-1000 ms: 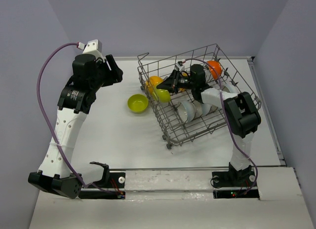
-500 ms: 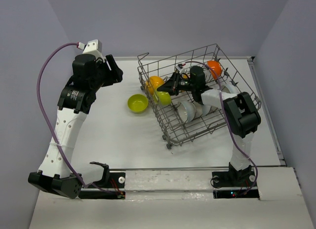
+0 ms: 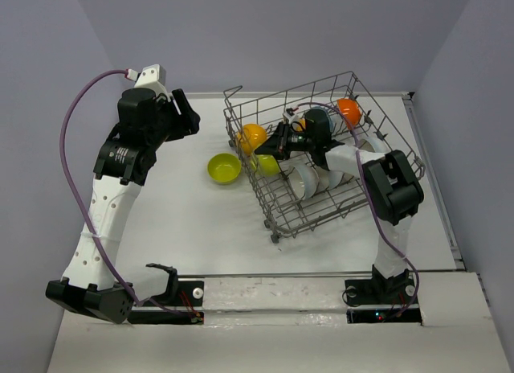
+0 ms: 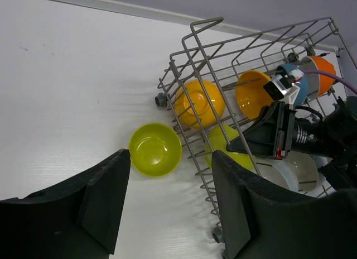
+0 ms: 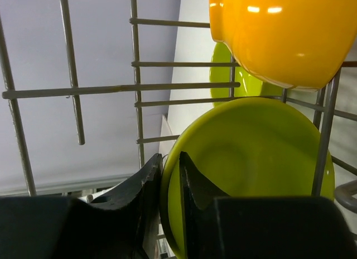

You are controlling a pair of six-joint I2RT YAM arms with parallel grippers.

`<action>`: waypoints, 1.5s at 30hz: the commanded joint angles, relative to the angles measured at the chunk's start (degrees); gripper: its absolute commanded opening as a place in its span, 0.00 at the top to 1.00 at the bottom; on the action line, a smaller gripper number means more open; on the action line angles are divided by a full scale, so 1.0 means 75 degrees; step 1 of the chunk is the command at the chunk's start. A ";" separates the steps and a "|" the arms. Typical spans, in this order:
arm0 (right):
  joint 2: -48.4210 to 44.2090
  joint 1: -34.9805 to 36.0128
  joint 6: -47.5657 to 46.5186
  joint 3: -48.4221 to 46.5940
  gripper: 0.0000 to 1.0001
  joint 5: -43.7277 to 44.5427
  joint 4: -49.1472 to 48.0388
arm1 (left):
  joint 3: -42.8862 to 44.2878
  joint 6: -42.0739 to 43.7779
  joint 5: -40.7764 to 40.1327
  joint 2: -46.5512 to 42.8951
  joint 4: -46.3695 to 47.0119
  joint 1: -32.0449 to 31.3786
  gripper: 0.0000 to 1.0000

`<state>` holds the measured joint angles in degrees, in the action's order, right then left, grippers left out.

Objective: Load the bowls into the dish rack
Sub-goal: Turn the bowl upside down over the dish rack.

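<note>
Dish rack [image 3: 337, 202] mostly loaded: right gripper [image 5: 170, 178] pinches a lime bowl [image 5: 251, 153] by its rim inside, one loose bowl [image 3: 224, 169] waits centre-left, left gripper [image 4: 170, 172] spread empty.

A robotics lab test cell: plain grey-lilac walls [image 3: 265, 27] box in a white tabletop [image 3: 185, 228], a left arm [image 3: 108, 204] and right arm [image 3: 393, 192] are bolted to a rail [image 3: 273, 291] at its near edge, and the housewares are a wire dish rack [image 3: 321, 212] and coloured bowls [image 3: 224, 168].

I count: dish rack [image 3: 337, 204], one; lime bowl [image 4: 155, 150], two; yellow-orange bowl [image 4: 199, 104], two; orange bowl [image 4: 322, 75], one; blue bowl [image 4: 301, 91], one; white bowl [image 4: 304, 168], two at least.
</note>
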<state>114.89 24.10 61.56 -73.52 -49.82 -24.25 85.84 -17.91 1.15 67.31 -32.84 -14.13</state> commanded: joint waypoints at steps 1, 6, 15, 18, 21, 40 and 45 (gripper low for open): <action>-0.0108 0.0033 -0.0532 -0.0252 0.76 0.0373 0.0631 | -0.0055 0.0009 0.0117 -0.0185 0.0207 0.0044 0.31; -0.0213 0.0033 -0.0977 -0.0369 0.69 0.0713 0.1135 | -0.0067 0.0009 0.0117 -0.0209 0.0195 0.0044 0.31; -0.0588 0.0033 -0.1821 -0.0697 0.64 0.1907 0.2399 | -0.0067 0.0009 0.0163 -0.0220 0.0207 0.0044 0.31; -0.0682 0.0033 -0.2043 -0.0745 0.64 0.2212 0.2623 | -0.0067 0.0009 0.0164 -0.0221 0.0219 0.0044 0.31; -0.0764 -0.0037 -0.2219 -0.0803 0.64 0.2412 0.2892 | -0.0067 0.0009 0.0175 -0.0232 0.0207 0.0044 0.31; -0.1163 -0.0178 -0.2876 -0.0780 0.63 0.3502 0.3702 | -0.0067 -0.0002 0.0222 -0.0232 0.0207 0.0044 0.31; -0.1139 -0.0178 -0.3040 -0.0792 0.63 0.3725 0.3854 | -0.0067 0.0009 0.0245 -0.0256 0.0207 0.0044 0.31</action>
<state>107.59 23.68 43.24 -78.28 -27.59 1.10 85.84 -17.93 1.93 67.31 -32.84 -14.13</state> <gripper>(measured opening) 0.376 0.687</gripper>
